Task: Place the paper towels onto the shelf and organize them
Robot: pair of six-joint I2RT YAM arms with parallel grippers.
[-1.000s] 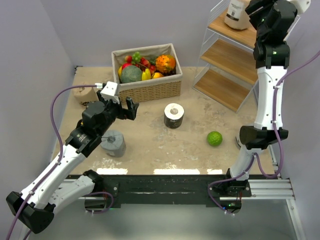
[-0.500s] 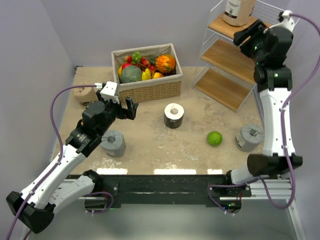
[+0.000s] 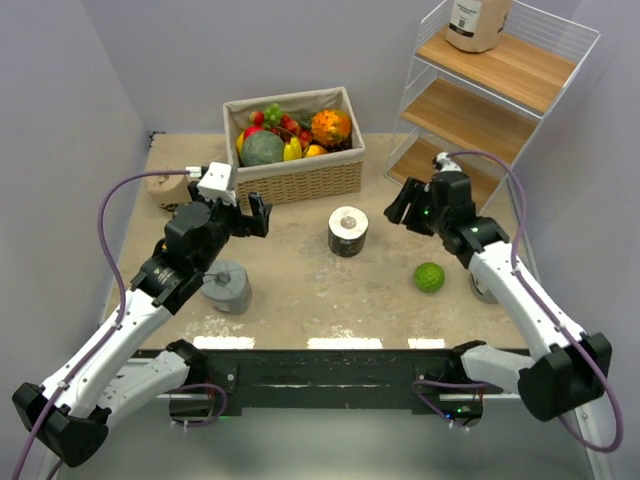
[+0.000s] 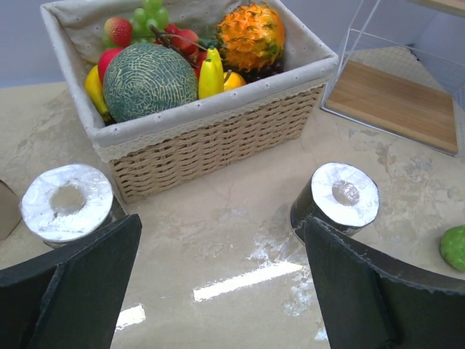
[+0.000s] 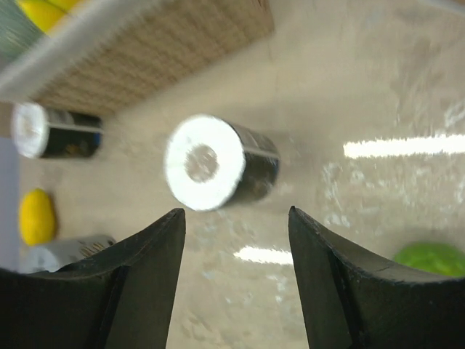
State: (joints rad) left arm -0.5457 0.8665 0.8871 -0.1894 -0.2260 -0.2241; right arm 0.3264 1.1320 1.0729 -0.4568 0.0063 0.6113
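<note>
right gripper point(image 3: 405, 205), jaws spread and empty, points left at the black roll point(image 3: 348, 231) standing mid-table, likely lining up a grasp; left gripper point(image 3: 258, 218) hangs fully spread near the basket point(image 3: 300, 182) (holding nothing); one tan roll point(image 3: 478, 22) sits atop the shelf point(image 3: 530, 75), far right

A roll point(image 3: 348, 231) stands before the basket point(image 3: 300, 182), left of the lime point(image 3: 430, 277).

A beige, stone-look table top point(image 3: 300, 290) is seen filling the middle, mottled with darker blotches. It's boxed in by plain pale lilac walls point(image 3: 60, 110) at 9, 12 and 3 o'clock, with the corner found around 11. Overhead light is thrown back as bright white strips point(image 3: 345, 343) along the 6 o'clock edge, and the surface is left pretty glossy there.
</note>
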